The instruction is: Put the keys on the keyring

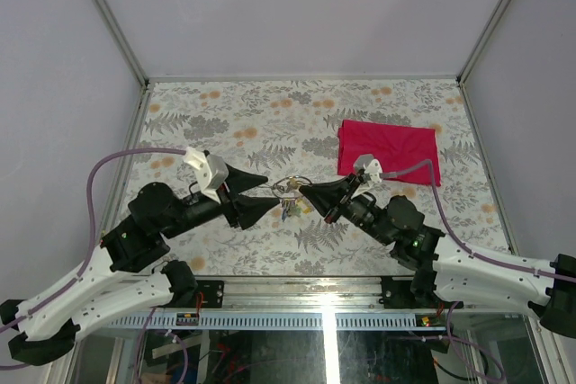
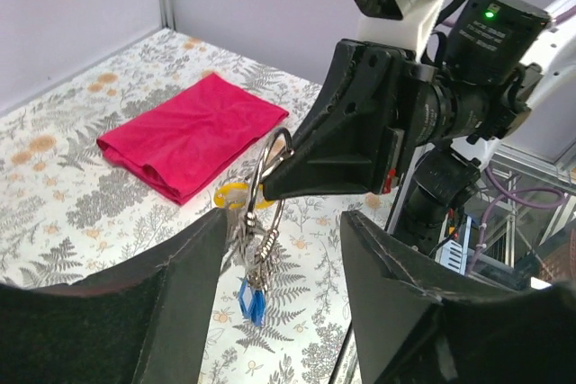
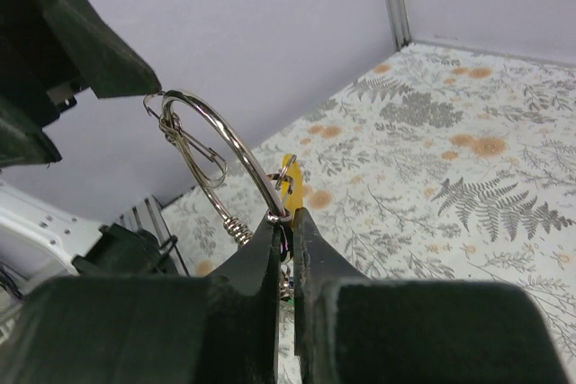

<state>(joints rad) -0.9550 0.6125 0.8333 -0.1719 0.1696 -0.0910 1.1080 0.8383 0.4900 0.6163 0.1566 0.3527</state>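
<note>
Keyring [image 1: 292, 183] sits mid-frame in the top view, clamped in the jaws of the right gripper [image 1: 304, 190], keys [image 1: 288, 209] dangling below it. Jaws of the left gripper [image 1: 271, 192] stand apart, flanking the keys. Red cloth [image 1: 387, 148] lies upper right on the table [image 1: 225, 114], short of its edges.

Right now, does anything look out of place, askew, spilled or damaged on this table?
Nothing stands out. The right tool is shut on the keyring, the keys hang below it, the left tool is open beside it, and the red cloth lies flat and folded.
</note>
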